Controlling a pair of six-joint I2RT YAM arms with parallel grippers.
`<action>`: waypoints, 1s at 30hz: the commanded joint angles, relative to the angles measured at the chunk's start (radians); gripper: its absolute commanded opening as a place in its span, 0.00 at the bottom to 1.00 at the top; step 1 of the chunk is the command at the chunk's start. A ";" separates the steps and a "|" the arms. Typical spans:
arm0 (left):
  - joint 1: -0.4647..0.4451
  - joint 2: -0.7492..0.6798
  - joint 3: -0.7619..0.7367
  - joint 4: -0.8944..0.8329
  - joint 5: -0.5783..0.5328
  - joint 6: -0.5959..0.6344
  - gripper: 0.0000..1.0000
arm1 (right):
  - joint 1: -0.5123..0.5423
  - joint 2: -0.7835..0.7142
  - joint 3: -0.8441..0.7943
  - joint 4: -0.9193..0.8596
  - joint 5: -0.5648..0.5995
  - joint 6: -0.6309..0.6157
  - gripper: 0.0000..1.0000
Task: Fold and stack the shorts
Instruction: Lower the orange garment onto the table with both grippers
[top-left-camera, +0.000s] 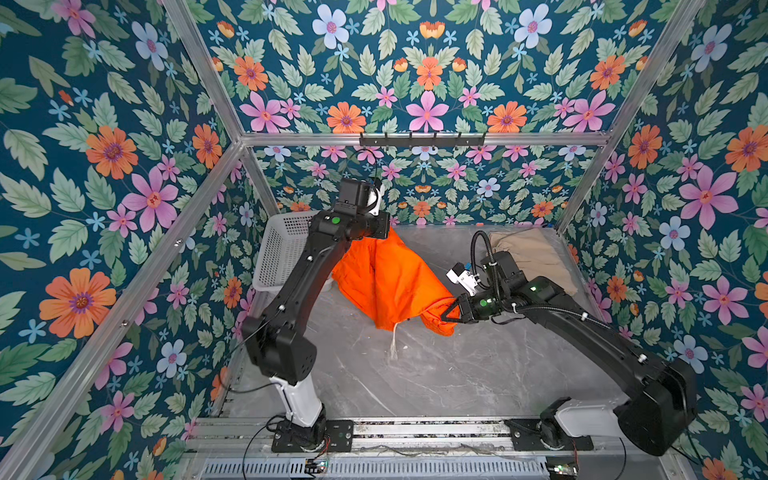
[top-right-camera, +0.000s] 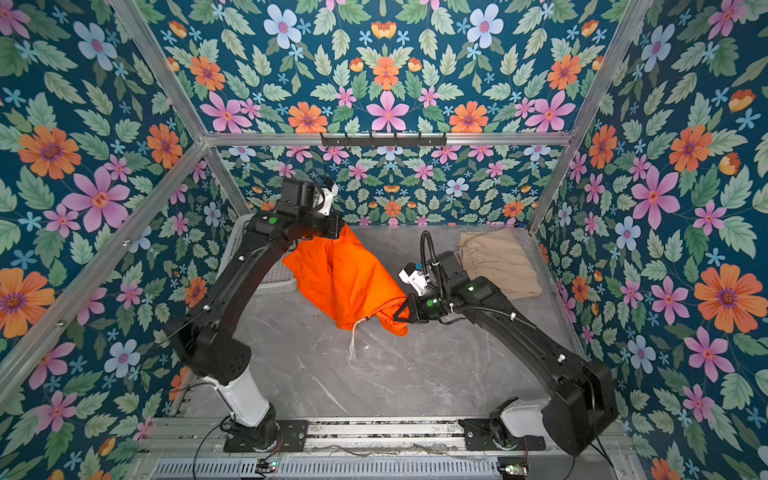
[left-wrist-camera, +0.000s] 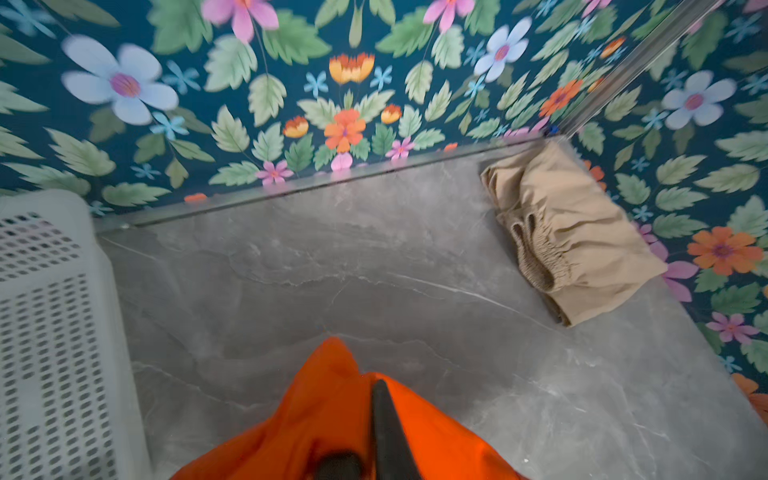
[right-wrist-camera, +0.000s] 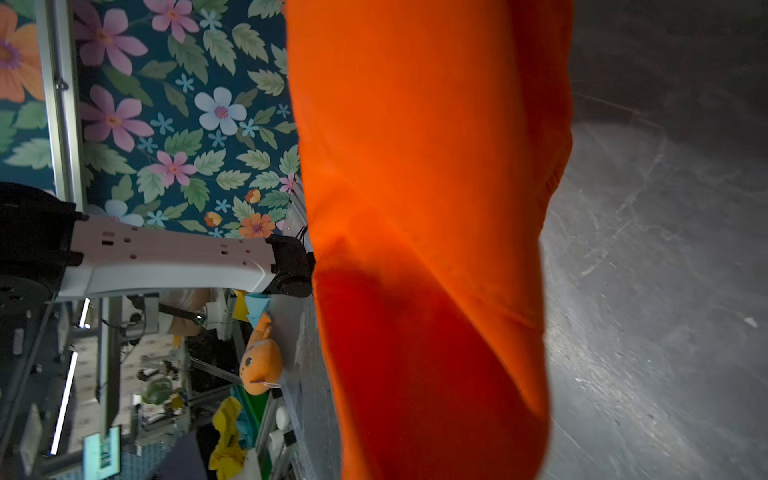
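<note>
Left fingers (left-wrist-camera: 386, 424) and right fingers (top-left-camera: 453, 308) each clamp the orange shorts (top-left-camera: 390, 282). Hold the cloth taut between them. Lay it flat on the surface (top-left-camera: 415, 374), clear of the beige shorts (top-left-camera: 536, 257).

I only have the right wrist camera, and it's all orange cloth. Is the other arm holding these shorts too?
Observer: Yes, the left gripper holds the orange shorts up by a far corner, while your right gripper pinches the near end.
Operator: Where's the other pair?
Observer: The beige shorts lie in the far right corner of the table.
Operator: And the basket?
Observer: The white basket stands at the far left edge.
</note>
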 joint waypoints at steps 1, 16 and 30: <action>0.015 0.146 0.081 0.010 0.074 0.013 0.25 | -0.066 0.074 -0.025 0.156 -0.089 0.150 0.05; 0.082 -0.156 -0.455 0.167 0.150 -0.089 0.49 | -0.267 0.252 0.199 -0.145 0.453 0.006 0.61; 0.082 -0.611 -1.284 0.661 0.207 -0.607 0.47 | -0.269 0.161 -0.138 0.029 0.491 -0.052 0.62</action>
